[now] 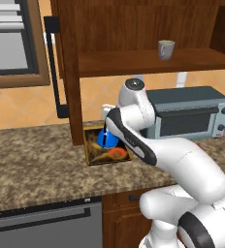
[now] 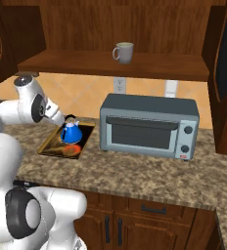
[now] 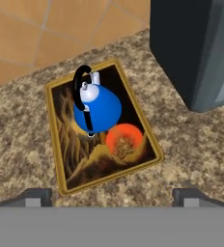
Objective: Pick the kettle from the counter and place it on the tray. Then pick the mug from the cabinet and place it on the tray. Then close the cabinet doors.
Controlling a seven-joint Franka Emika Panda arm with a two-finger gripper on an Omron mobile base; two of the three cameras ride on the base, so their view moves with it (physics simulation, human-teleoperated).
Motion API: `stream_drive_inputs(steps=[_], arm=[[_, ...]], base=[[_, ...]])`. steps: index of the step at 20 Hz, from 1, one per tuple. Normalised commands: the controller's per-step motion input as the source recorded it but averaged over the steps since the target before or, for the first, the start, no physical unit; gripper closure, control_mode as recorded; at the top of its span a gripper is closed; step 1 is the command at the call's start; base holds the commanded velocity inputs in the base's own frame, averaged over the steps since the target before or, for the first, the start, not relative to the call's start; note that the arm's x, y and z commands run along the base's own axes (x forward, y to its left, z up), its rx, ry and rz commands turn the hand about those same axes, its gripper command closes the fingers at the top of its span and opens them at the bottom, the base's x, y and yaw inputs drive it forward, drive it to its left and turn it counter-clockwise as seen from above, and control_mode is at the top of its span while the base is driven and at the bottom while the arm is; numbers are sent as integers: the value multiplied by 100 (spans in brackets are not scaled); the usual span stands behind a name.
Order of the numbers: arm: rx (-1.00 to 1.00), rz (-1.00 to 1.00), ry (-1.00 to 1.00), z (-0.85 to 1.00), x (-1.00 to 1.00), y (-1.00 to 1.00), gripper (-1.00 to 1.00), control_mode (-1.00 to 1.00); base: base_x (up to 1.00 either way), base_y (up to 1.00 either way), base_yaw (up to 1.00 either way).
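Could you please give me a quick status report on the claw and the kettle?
Claw open, empty, above tray. Small round blue kettle sits on wood-rimmed tray. Grey mug on cabinet shelf. Nothing blocking.

counter (image 2: 135, 171): tray (image 2: 49, 146), toaster oven (image 2: 147, 126) | shelf (image 2: 76, 61): mug (image 2: 124, 52)

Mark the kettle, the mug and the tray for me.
kettle (image 3: 98, 110): hand view, on its blue body.
mug (image 2: 124, 52): right base view, on its grey side wall.
tray (image 3: 56, 140): hand view, on its golden-wood rim.
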Motion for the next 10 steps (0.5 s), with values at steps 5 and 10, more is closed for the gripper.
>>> stream_drive_inputs(steps=[5,10], arm=[[-7,0,16,100,-68,-52,-100,-100],[-2,-2,9,63,-77,-79,-100,-100]], base=[[0,0,0],[0,0,0]])
